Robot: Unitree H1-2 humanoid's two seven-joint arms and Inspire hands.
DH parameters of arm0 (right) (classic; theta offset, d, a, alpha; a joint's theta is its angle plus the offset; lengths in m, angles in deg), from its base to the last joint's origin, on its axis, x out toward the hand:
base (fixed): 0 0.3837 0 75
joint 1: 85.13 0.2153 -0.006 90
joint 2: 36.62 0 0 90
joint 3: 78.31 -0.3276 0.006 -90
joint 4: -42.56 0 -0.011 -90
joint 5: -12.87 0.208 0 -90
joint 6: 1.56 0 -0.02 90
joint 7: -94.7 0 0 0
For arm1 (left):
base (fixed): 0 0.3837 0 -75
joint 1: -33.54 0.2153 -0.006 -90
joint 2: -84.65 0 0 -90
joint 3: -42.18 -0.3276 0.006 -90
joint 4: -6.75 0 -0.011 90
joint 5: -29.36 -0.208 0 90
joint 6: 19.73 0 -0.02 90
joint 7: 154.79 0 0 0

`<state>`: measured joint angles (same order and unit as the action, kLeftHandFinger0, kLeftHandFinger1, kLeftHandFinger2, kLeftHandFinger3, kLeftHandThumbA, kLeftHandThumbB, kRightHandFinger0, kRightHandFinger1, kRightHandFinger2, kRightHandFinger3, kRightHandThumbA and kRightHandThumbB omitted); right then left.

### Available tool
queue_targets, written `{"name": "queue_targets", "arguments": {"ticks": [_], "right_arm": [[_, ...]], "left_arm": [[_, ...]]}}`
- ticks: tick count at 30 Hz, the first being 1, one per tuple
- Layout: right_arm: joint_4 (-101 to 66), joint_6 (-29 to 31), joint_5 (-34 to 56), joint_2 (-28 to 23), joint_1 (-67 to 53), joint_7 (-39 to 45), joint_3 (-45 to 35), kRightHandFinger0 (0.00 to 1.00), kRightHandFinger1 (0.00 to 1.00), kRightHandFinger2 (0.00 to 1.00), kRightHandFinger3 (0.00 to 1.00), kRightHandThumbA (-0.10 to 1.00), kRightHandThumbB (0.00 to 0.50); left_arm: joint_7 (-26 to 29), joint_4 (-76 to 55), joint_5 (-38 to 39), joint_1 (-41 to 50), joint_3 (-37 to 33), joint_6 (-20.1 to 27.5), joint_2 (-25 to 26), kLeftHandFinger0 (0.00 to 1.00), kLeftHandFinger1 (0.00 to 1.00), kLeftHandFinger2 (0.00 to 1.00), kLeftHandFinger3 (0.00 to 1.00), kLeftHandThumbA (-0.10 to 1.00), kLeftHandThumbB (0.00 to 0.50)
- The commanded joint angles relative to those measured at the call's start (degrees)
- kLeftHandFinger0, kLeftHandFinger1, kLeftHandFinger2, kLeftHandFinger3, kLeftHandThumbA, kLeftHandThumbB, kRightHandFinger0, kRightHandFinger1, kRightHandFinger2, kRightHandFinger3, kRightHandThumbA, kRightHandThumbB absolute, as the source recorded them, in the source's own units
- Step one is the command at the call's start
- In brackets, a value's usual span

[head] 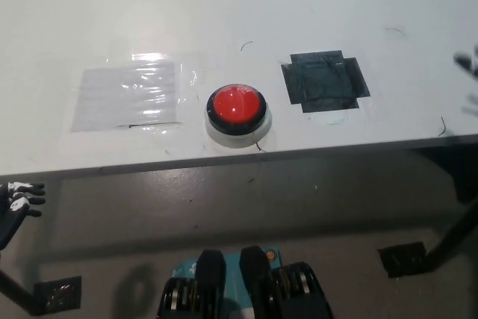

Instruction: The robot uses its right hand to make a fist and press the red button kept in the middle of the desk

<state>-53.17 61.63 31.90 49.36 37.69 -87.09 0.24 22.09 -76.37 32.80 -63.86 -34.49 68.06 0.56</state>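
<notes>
While the right hand (468,65) shows only as a dark blur at the picture's far right edge above the worktop (224,5), I cannot tell whether it is clenched or released; the left hand (21,198) rests low at the lower left, off the worktop, its state also unclear; the red button (236,107) sits near the front edge, between a clear taped sheet (127,96) and a black tape patch (324,81); a long sideways reach could land on that patch, or strike the button off-centre.
</notes>
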Motion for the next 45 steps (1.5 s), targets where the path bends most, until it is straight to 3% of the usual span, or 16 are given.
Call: {"name": "queue_targets", "arguments": {"ticks": [1, 4, 8, 10, 12, 13, 17, 18, 21, 24, 26, 29, 34, 36, 43, 45], "right_arm": [[0.7, -0.1, 0.1, -1.0, 8.5, 1.6, 3.7, 0.64, 0.78, 0.75, 0.83, 1.00, 0.203], [3.6, 0.5, -1.8, 0.5, 13.2, 3.6, 6.3, 0.58, 0.65, 0.62, 0.72, 1.00, 0.205], [8.5, 4.0, -3.5, 1.9, 16.6, 4.2, 8.5, 0.45, 0.49, 0.44, 0.54, 1.00, 0.277], [10.3, 4.5, -4.2, 3.9, 19.0, 3.8, 9.5, 0.33, 0.33, 0.30, 0.37, 1.00, 0.302], [12.8, 5.7, -3.6, 6.1, 21.5, 4.8, 10.3, 0.03, 0.03, 0.04, 0.11, 1.00, 0.296], [14.0, 6.1, -4.0, 7.4, 22.7, 4.7, 11.0, 0.00, 0.00, 0.00, 0.01, 1.00, 0.317], [14.5, 5.7, -5.8, 9.2, 23.8, 4.0, 11.9, 0.00, 0.00, 0.00, 0.01, 1.00, 0.304], [14.1, 4.8, -6.9, 10.6, 24.8, 3.6, 13.3, 0.00, 0.00, 0.03, 0.03, 1.00, 0.269], [14.2, 3.6, -7.6, 12.8, 26.3, 3.4, 14.5, 0.00, 0.00, 0.21, 0.23, 1.00, 0.235], [15.3, 4.3, -7.2, 15.6, 27.6, 3.1, 14.4, 0.00, 0.00, 0.20, 0.24, 1.00, 0.185], [17.6, 6.4, -7.6, 18.1, 28.7, 3.1, 14.7, 0.00, 0.00, 0.24, 0.28, 1.00, 0.183], [20.4, 8.2, -7.8, 20.7, 29.6, 3.3, 14.5, 0.00, 0.00, 0.26, 0.32, 1.00, 0.169], [26.5, 11.8, -6.4, 26.5, 28.7, 4.1, 13.6, 0.00, 0.00, 0.30, 0.35, 1.00, 0.143], [28.5, 14.3, -6.8, 27.3, 27.0, 5.0, 13.9, 0.00, 0.00, 0.31, 0.36, 1.00, 0.168], [37.2, 20.6, -8.0, 29.5, 24.3, 6.2, 13.7, 0.00, 0.00, 0.30, 0.36, 1.00, 0.138], [40.4, 23.2, -8.3, 29.3, 23.7, 6.9, 13.8, 0.00, 0.00, 0.28, 0.37, 1.00, 0.125]], "left_arm": [[-0.6, -0.9, 0.3, -0.5, 0.3, 2.7, 1.5, 0.53, 0.56, 0.63, 0.66, 0.52, 0.000], [-0.5, -2.0, 0.5, -0.3, 0.4, 0.6, 1.2, 0.52, 0.56, 0.63, 0.68, 0.53, 0.013], [-0.5, -2.5, 0.2, -0.1, 0.2, 0.2, 1.2, 0.55, 0.59, 0.66, 0.71, 0.54, 0.009], [-0.5, -2.1, 0.7, -0.2, 0.3, 0.1, 0.9, 0.53, 0.56, 0.63, 0.68, 0.53, 0.008], [-1.1, -0.9, 1.4, -0.3, 0.4, 2.3, 1.0, 0.51, 0.54, 0.60, 0.64, 0.51, 0.000], [-0.7, -1.4, 0.5, -0.4, 0.1, 1.2, 1.1, 0.56, 0.60, 0.67, 0.71, 0.50, 0.000], [-0.9, -1.5, 0.2, -0.5, -0.1, 1.7, 1.3, 0.55, 0.59, 0.66, 0.69, 0.49, 0.000], [-0.9, -1.7, 0.3, -0.4, 0.0, 1.2, 1.2, 0.56, 0.60, 0.67, 0.69, 0.49, 0.000], [-1.3, -0.7, 1.0, -1.1, 0.0, 1.7, 0.9, 0.50, 0.54, 0.61, 0.65, 0.50, 0.008], [-1.5, -0.2, 1.4, -1.1, 0.1, 2.5, 0.8, 0.48, 0.52, 0.59, 0.62, 0.52, 0.014], [-1.4, 0.0, 0.9, -1.1, -0.1, 2.5, 1.0, 0.53, 0.56, 0.64, 0.67, 0.54, 0.017], [-1.3, 0.3, 0.8, -1.3, -0.2, 2.9, 0.5, 0.51, 0.54, 0.62, 0.66, 0.56, 0.021], [-1.4, 0.3, 1.5, -1.3, 0.0, 3.0, 0.3, 0.53, 0.56, 0.62, 0.64, 0.53, 0.009], [-1.3, 0.8, 0.7, -1.8, -0.6, 3.6, 0.1, 0.51, 0.55, 0.61, 0.63, 0.53, 0.001], [-0.8, -0.1, 0.0, -2.4, -1.0, 2.9, 0.3, 0.50, 0.53, 0.60, 0.64, 0.54, 0.013], [-0.7, -0.4, -0.7, -2.4, -1.4, 2.5, 0.5, 0.54, 0.58, 0.64, 0.67, 0.58, 0.014]]}}
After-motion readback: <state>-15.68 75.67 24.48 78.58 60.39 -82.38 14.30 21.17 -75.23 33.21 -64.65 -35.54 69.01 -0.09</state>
